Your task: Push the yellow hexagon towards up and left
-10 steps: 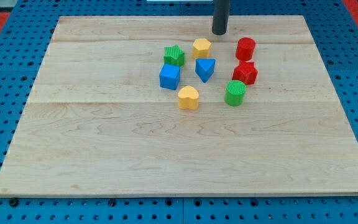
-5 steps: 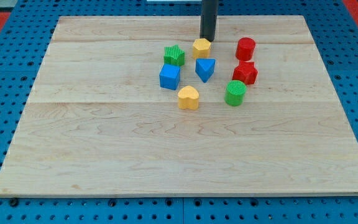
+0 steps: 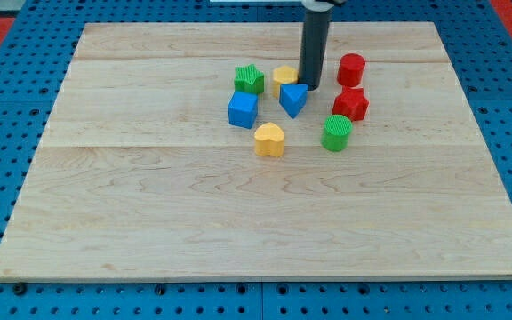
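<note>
The yellow hexagon sits on the wooden board above the middle, partly hidden by the rod. My tip is just right of the hexagon, touching or nearly touching its right side. It is also right above the blue triangular block. A green star block lies just left of the hexagon.
A blue cube and a yellow heart lie below and left. A red cylinder, a red star-like block and a green cylinder stand at the right of the cluster.
My tip moved from above the hexagon down and right to its right side. The yellow hexagon shifted slightly down towards the blue triangle.
</note>
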`<state>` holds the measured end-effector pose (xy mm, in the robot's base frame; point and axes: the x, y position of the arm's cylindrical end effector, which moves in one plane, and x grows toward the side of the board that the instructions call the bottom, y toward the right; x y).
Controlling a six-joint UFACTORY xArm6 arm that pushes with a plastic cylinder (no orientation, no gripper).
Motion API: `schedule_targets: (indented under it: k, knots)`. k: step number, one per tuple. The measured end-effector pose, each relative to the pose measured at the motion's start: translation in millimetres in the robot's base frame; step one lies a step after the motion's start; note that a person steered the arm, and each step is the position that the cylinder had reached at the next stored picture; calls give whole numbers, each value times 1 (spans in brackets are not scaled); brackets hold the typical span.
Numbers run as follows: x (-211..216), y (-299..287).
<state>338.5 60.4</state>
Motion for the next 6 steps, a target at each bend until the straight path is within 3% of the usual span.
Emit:
schedule_targets:
  k: [2, 4, 6]
  knots:
    - [-11, -75]
    - [-65, -138]
    - [-111, -149]
